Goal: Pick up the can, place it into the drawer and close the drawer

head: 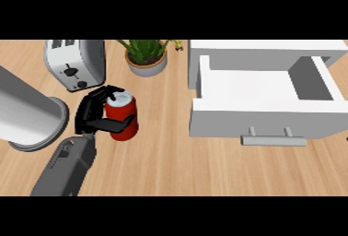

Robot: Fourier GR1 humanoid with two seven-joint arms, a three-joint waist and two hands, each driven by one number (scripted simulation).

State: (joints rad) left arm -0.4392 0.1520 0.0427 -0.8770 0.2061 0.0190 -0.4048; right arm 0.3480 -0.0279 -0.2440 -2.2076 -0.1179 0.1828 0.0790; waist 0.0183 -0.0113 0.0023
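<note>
One can (122, 115), upright toward the counter's (170, 166) left edge, wrapped by left hand (95, 113) for lifting into open drawer (262, 99) at right edge.

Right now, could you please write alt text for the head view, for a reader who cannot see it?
The robot's left hand curls around an upright red can on a wooden counter. To the right, a white drawer stands open; a toaster and potted plant sit behind.
</note>
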